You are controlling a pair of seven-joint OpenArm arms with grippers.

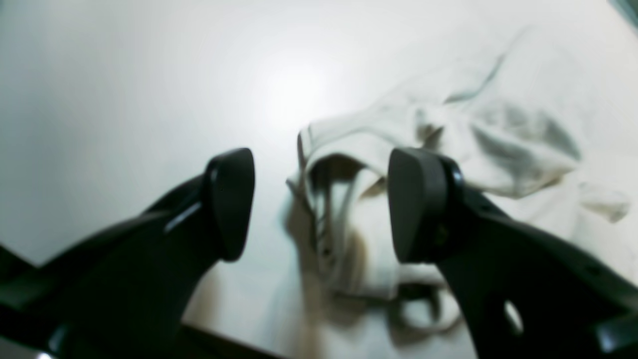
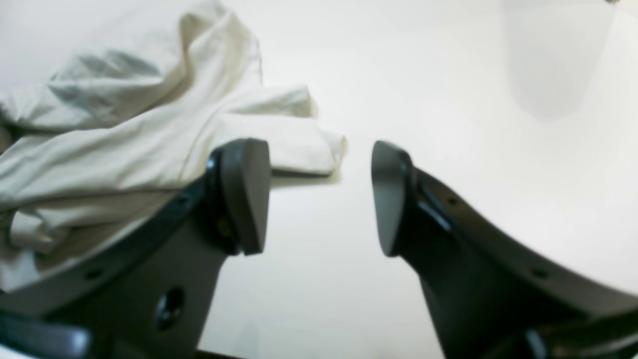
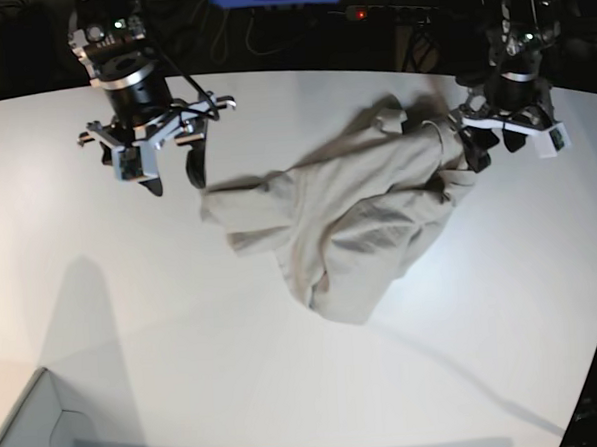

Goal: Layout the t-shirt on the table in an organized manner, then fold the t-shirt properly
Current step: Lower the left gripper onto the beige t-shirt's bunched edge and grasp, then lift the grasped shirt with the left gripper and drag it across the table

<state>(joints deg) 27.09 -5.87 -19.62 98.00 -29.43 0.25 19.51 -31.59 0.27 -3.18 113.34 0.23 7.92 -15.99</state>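
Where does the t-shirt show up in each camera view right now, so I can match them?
Left wrist: t-shirt crumpled at centre and right, its collar lying between the open left pincer jaws.
Right wrist: t-shirt fills the upper left, one folded corner reaching toward the open right pincer.
Base: t-shirt bunched mid-table, between both arms.
Shared landmark: the white table under the cloth.
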